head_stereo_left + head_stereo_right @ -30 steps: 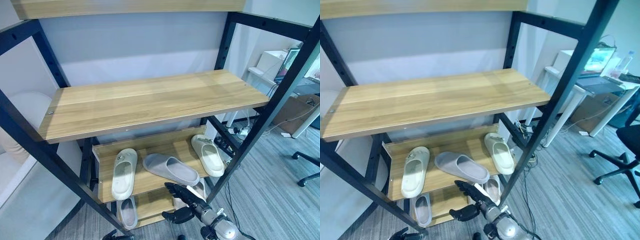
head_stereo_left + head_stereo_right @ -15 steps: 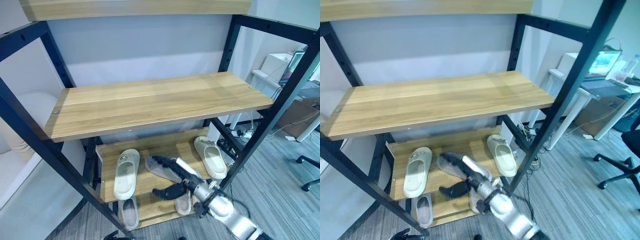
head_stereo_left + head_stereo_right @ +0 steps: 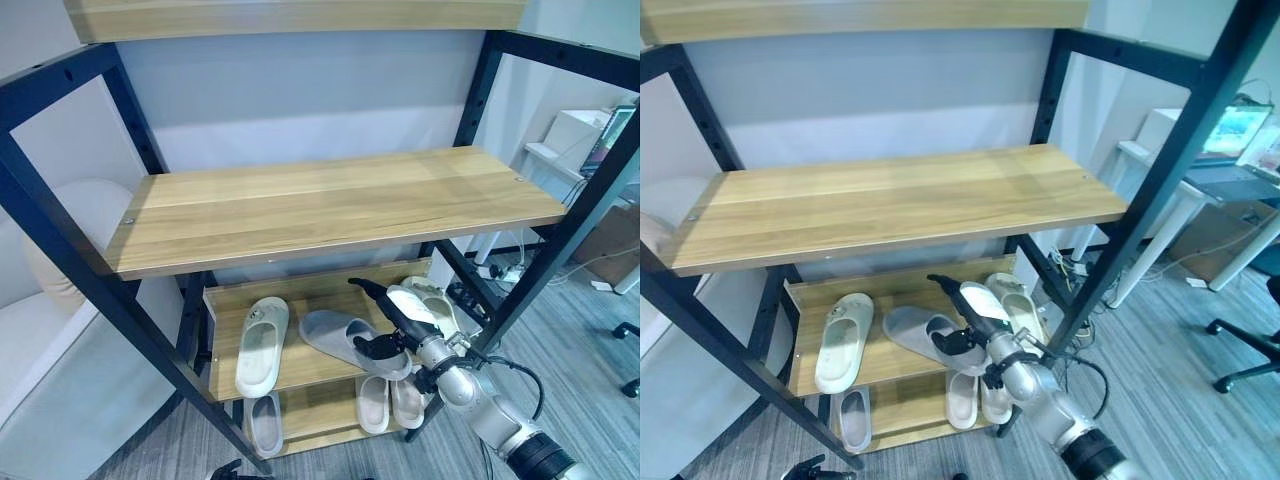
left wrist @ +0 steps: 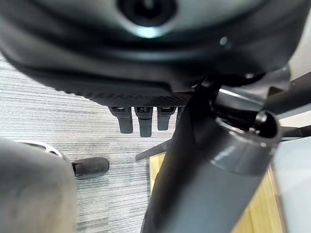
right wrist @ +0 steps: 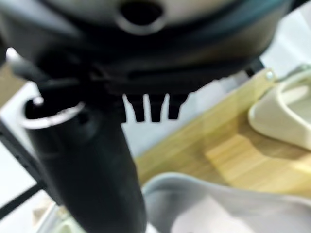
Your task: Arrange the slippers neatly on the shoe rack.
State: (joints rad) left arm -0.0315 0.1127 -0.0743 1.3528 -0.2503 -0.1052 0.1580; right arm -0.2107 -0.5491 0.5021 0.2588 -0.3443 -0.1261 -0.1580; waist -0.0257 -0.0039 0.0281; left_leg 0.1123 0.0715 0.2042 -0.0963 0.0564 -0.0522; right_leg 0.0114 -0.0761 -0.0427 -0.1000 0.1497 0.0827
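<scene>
Wooden-shelved black-framed shoe rack (image 3: pixel 330 205): we log our right hand (image 3: pixel 385 318), fingers spread, newly arrived over the crooked grey foam slipper (image 3: pixel 340 335) on the lower shelf; straightening pending.

Rack (image 3: pixel 60 265): matt black metal frame; shelves (image 3: pixel 330 205) of light wood-grain board, smooth, faint sheen.
Grey slipper (image 3: pixel 345 338): smooth matt moulded foam or rubber.
Cream slippers (image 3: pixel 260 345): same smooth matt finish.
Right hand (image 3: pixel 385 320): dark matt plastic; thumb glossy.
Floor (image 3: pixel 570 360): grey streaked, carpet-like.
</scene>
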